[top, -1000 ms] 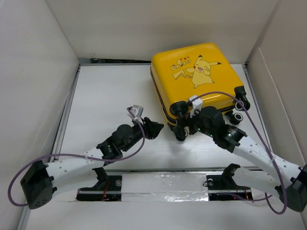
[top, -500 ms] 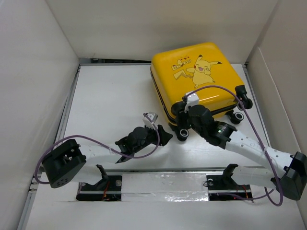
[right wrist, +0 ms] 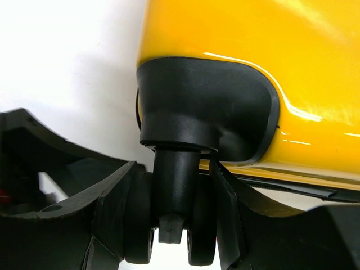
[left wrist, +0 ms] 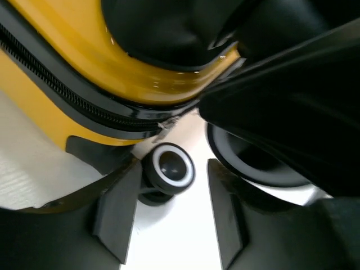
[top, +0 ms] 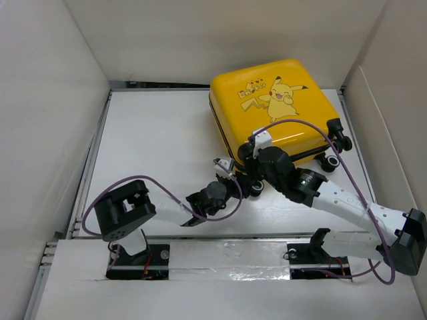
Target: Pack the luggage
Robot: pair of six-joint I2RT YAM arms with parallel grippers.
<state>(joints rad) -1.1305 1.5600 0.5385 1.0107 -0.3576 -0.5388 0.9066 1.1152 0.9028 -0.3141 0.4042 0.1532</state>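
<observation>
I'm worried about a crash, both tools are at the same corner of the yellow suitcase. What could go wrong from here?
The left tool and right tool crowd one corner of the luggage, so they could collide. The right tool grips only a caster, which may swivel or slip when pulled. The left tool, open just short of a wheel, could nudge the luggage when closing.
</observation>
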